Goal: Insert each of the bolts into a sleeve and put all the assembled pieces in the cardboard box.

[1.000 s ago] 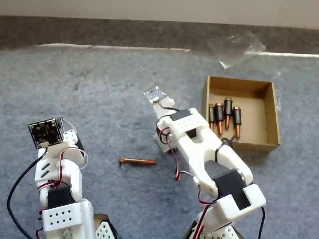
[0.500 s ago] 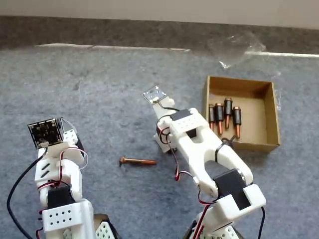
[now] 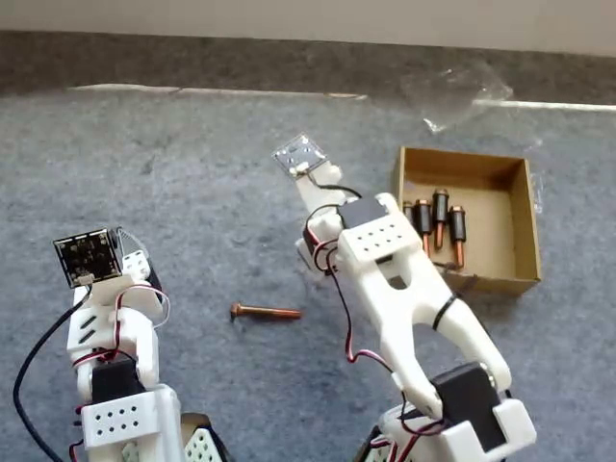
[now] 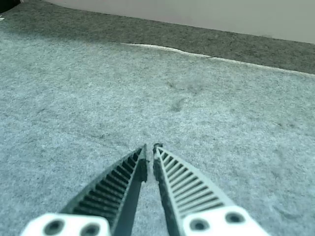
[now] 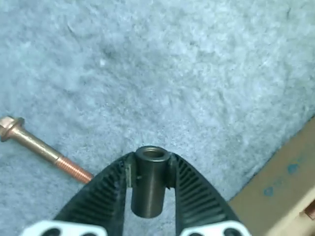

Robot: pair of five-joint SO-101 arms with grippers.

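Now, on your left, the left claw [image 4: 150, 148] is clenched on nothing over the grey desk [image 4: 98, 88]. Between the arms a copper-coloured bolt [image 3: 265, 311] with a flanged hex head lies flat on the desk. Your right claw [image 5: 150, 160] grips a dark, hollow sleeve [image 5: 149, 189], held upright. Farther right, the cardboard box [image 3: 462, 159] holds four assembled pieces [image 3: 440, 219]. Since a second ago, the right arm [image 3: 404, 289] has risen a little, away from the desk.
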